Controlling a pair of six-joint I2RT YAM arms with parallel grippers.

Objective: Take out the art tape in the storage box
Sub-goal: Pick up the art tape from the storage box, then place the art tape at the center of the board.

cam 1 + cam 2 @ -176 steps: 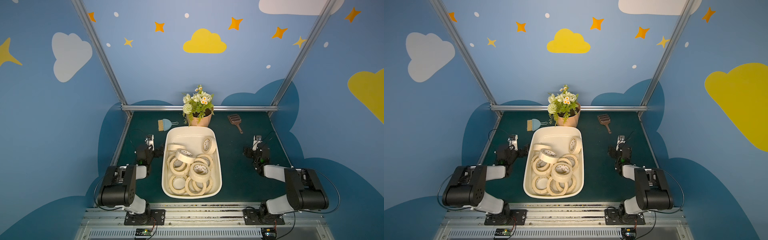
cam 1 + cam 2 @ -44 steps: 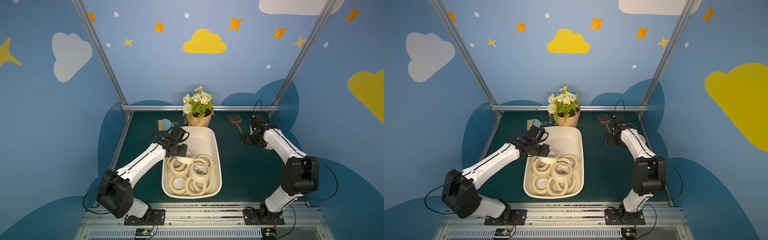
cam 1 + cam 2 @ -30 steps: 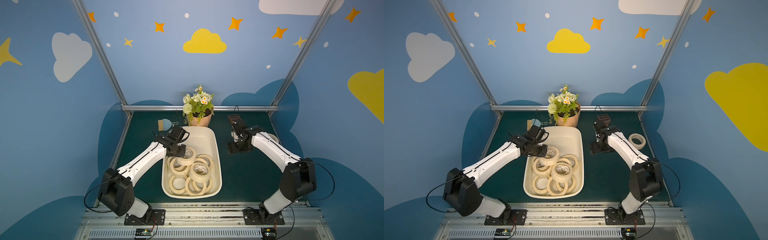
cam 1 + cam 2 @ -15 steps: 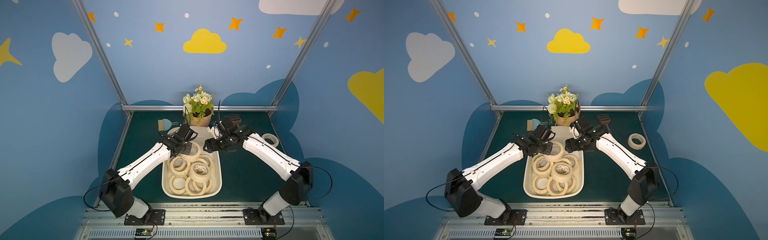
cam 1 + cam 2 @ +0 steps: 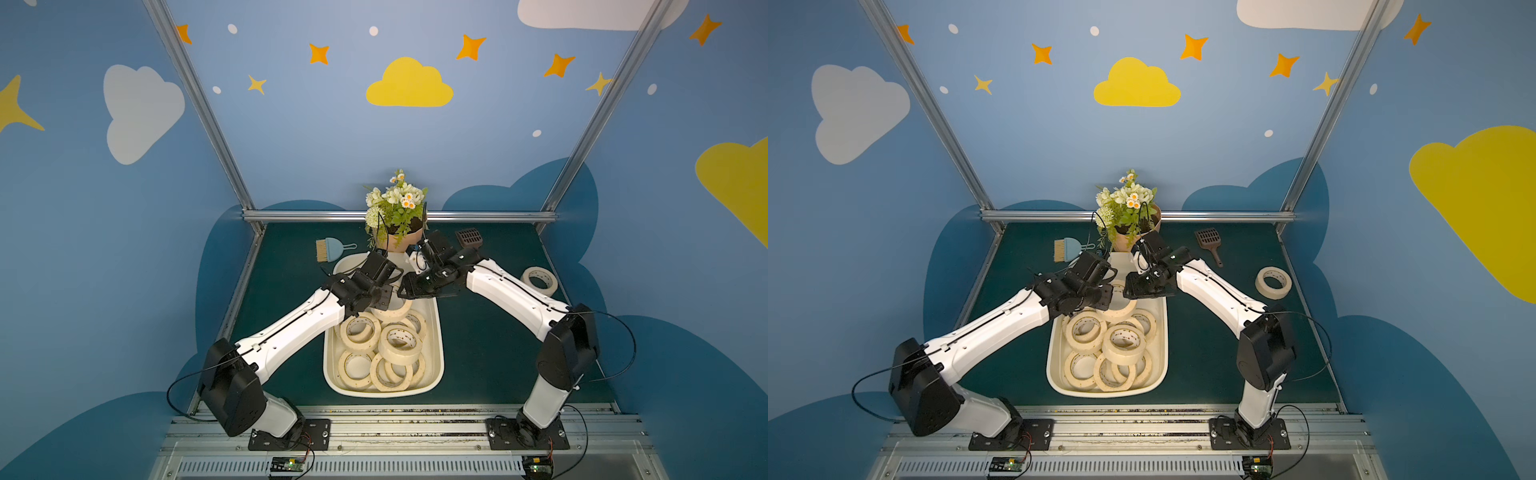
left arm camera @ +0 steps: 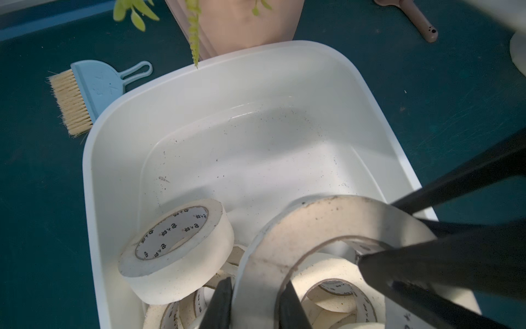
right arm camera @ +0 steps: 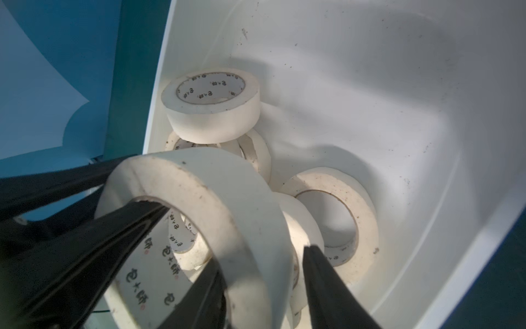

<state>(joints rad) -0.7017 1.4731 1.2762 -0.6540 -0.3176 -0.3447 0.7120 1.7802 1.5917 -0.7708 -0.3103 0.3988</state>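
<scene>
Occlusion notes, top views vs wrist cams
In both top views we lose the left gripper (image 6: 256, 284) and right gripper (image 7: 263, 256) tips under their own wrists, plus part of the held roll (image 5: 1122, 311). Right arm (image 5: 511, 295) hides the scoop (image 5: 469, 237) handle in a top view. Core print unreadable there. Left wrist view crops the flower pot (image 6: 242, 25).

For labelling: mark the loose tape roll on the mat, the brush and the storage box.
loose tape roll (image 5: 1271, 294): in a top view, on its outer side band.
brush (image 5: 1074, 248): in a top view, on the blue body.
storage box (image 6: 256, 71): left wrist view, on the inner end wall.
</scene>
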